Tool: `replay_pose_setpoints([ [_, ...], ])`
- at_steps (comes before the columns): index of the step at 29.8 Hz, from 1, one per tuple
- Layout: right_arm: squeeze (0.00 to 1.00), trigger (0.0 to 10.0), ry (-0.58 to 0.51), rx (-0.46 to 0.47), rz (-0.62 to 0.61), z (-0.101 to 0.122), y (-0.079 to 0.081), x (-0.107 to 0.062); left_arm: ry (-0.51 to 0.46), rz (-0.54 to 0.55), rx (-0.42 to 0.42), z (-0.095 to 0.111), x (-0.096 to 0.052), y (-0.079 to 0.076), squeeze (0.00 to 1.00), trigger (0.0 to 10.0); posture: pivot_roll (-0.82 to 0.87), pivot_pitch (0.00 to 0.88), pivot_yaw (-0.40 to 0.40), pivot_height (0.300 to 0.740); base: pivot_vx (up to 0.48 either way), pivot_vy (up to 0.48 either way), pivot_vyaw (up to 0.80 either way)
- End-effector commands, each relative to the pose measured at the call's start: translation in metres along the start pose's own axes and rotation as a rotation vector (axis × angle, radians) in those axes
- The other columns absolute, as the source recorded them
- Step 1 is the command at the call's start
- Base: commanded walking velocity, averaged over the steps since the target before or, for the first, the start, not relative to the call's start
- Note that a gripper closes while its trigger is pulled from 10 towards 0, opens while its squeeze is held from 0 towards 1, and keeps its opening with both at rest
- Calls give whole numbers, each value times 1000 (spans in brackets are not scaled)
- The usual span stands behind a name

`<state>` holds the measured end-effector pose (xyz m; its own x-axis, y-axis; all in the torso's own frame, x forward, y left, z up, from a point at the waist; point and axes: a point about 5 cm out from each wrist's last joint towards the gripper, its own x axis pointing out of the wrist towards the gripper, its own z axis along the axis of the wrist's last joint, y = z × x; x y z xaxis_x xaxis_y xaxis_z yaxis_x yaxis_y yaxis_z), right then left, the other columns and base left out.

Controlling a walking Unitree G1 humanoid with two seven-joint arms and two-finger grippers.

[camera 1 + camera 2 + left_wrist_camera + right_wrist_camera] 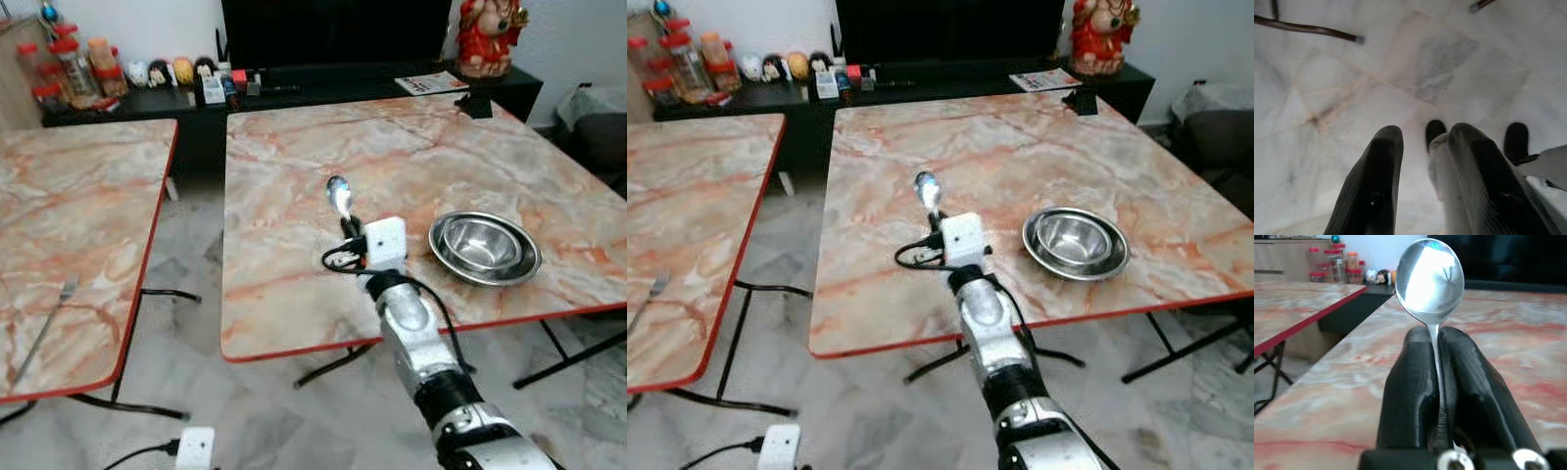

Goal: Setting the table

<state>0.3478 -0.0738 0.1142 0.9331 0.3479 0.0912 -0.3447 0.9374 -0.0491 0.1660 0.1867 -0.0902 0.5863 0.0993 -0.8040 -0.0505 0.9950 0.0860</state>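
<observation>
The robot's right arm reaches out over the near part of the right-hand worktop (294,313), a marble-patterned top with a red edge. Its right gripper (1439,382) has both black fingers (1410,382) pressed together on the handle of a metal spoon (1430,281), which stands up out of them with its bowl pointing away toward the far side. From the head views the spoon's bowl (339,194) hangs over the middle of the worktop, left of a stainless steel bowl (484,247) that sits upright near the right front edge, close to the gripper but apart from it.

The left gripper (1422,161) hangs low over the pale marble floor (1327,98), its fingers (1376,186) apart with nothing between them.

A second worktop (88,215) of the same pattern stands to the left, across a gap of floor. A fork (44,328) lies on its near part, close to the left edge of what I can see.

Along the far wall runs a low black cabinet (294,93). Red-lidded jars (64,64) and small figurines (171,70) stand at its left end, a printed leaflet (431,83) lies toward its right, and a red statue (487,34) stands at the right end.
</observation>
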Motion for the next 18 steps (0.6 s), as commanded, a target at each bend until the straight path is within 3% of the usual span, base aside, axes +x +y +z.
replay_pose_setpoints([
  [1,0,10000,-17,-1,7,4,1,2,11,15,-2,-5,-1,3,0,10000,-34,0,20,740,0,0,0],
  [5,0,10000,-18,-1,6,5,0,2,10,24,-4,-5,-1,4,0,10000,-34,0,19,740,0,0,0],
  [18,0,10000,-14,3,-10,4,-1,2,21,33,-8,-8,-2,7,0,10000,-35,0,21,740,216,-347,0],
])
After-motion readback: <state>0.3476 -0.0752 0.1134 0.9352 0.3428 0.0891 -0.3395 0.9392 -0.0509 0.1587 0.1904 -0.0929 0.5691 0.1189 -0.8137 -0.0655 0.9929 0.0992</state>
